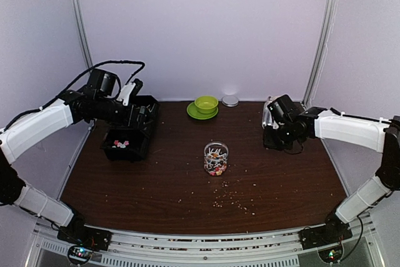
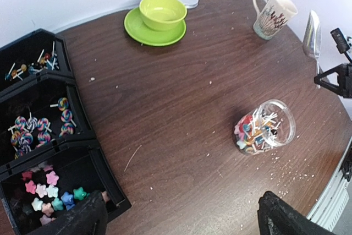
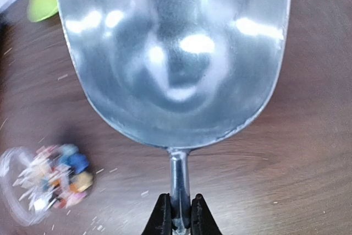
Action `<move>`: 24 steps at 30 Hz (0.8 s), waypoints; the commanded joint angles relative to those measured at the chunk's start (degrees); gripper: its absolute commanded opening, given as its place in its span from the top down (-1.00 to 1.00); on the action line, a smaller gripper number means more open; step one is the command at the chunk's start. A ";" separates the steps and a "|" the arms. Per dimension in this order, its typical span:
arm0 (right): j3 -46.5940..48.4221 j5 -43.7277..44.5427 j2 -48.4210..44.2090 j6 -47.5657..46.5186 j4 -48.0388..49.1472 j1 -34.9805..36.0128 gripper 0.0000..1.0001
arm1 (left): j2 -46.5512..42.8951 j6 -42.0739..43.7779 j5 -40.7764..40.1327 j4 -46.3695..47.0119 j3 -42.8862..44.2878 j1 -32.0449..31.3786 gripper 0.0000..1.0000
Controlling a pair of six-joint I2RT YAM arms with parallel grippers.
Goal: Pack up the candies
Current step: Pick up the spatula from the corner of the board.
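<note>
Right claw [image 3: 179, 213]: clenched on the thin handle of a metal scoop [image 3: 176, 53]; scoop bowl directly ahead of the claw, hollow side showing; glass jar [image 3: 33, 182] low to the claw's left, blurred, with mixed coloured sweets and white sticks inside; brown table [image 3: 308, 152] beneath.

Left claw [image 2: 181, 221]: released, fingers [image 2: 82, 221] spread wide, nothing between them; black tray [image 2: 113, 188] just below and to the claw's left, three compartments; nearest compartment holds the candies [image 2: 47, 191], pastel stars in pink, blue, green and white; next compartment out, swirl lollipops [image 2: 33, 127]; farthest compartment, more stick sweets [image 2: 30, 67]; pale crumbs [image 2: 291, 174] ahead to the right; green bowl [image 2: 162, 10] on a green plate [image 2: 137, 28] far ahead; mug [image 2: 272, 14] far ahead, right.
</note>
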 commanded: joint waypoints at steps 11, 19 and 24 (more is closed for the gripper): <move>11.01 -18.10 -4.72 -34.37 -3.38 13.91 1.00 | -12.54 6.90 17.25 19.18 -8.39 -0.38 -0.96; 14.79 -35.66 -2.57 -40.99 -5.97 19.78 1.00 | -16.34 13.14 24.84 25.10 -13.12 -1.40 -0.96; 16.52 -46.28 -0.41 -43.74 -6.58 22.34 1.00 | -17.33 17.04 31.81 26.23 -14.56 -1.79 -0.94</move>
